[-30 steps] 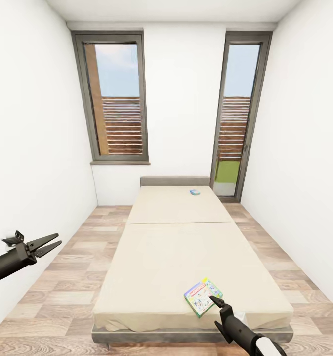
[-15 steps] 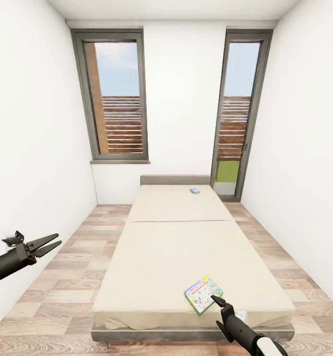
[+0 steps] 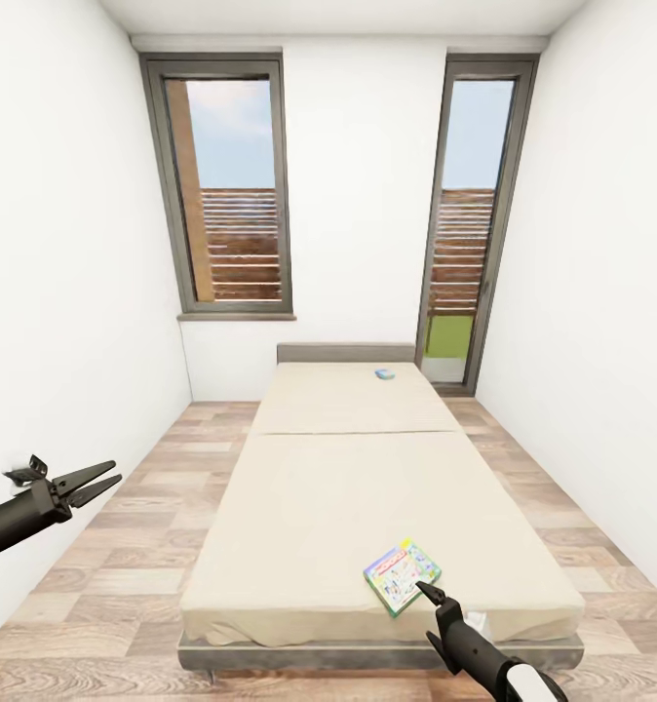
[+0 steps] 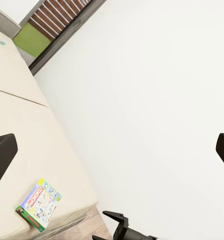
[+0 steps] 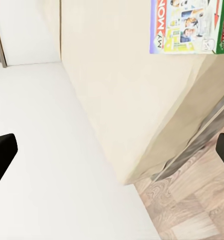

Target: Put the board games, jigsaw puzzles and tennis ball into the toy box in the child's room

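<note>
The bed (image 3: 367, 487) runs lengthwise away from the robot down the middle of the child's room, its plain beige mattress bare except for two things. Near the foot of the bed, toward the right side, a green-bordered board game (image 3: 401, 578) lies flat on the mattress, turned at an angle to the bed's edges; in the right wrist view its printed lid (image 5: 189, 26) reads MONOPOLY in part, and in the left wrist view it (image 4: 39, 204) sits close to the mattress's near corner. Far up the bed, close to the grey headboard (image 3: 345, 353) and a little right of centre, lies a small blue thing (image 3: 384, 374) — too small to tell what it is.

The right claw (image 3: 424, 590) hangs just beside the near right corner of the green-bordered game, tip pointing at it but not touching, and gripping nothing; from the head view I cannot tell how its fingers stand, though the wrist view shows dark fingertips (image 5: 3, 155) at both edges, set wide apart. The left claw (image 3: 102, 478) hovers over the wood-plank floor (image 3: 143, 526) well to the left of the bed, near the white wall — fingers spread, holding nothing.

A tall window (image 3: 228, 190) and a glazed door (image 3: 470, 219) stand in the far wall.
</note>
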### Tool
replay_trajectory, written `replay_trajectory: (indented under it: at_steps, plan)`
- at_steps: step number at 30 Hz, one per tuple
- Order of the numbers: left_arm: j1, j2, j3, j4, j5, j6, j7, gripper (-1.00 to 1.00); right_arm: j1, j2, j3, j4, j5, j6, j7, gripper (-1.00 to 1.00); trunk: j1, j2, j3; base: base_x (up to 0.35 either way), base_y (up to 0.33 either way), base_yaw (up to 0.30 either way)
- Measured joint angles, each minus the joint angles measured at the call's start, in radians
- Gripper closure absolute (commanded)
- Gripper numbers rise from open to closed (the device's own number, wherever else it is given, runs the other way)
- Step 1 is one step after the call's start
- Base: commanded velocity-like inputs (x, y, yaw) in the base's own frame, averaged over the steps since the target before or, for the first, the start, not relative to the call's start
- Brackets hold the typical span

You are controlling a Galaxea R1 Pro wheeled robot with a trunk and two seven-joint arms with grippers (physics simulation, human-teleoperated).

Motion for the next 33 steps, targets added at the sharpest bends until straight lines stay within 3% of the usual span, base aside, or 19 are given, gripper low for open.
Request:
replay_trajectory:
  at_steps: [33]
  plan:
    - [0.002, 0.001, 0.0, -0.001, 0.0, 0.0, 0.0, -1.0, 0.0, 0.002, 0.0, -0.006, -0.003, 0.004, 0.023, -1.0, 0.127, -0.231, -0.103, 0.0, 0.0, 0.0]
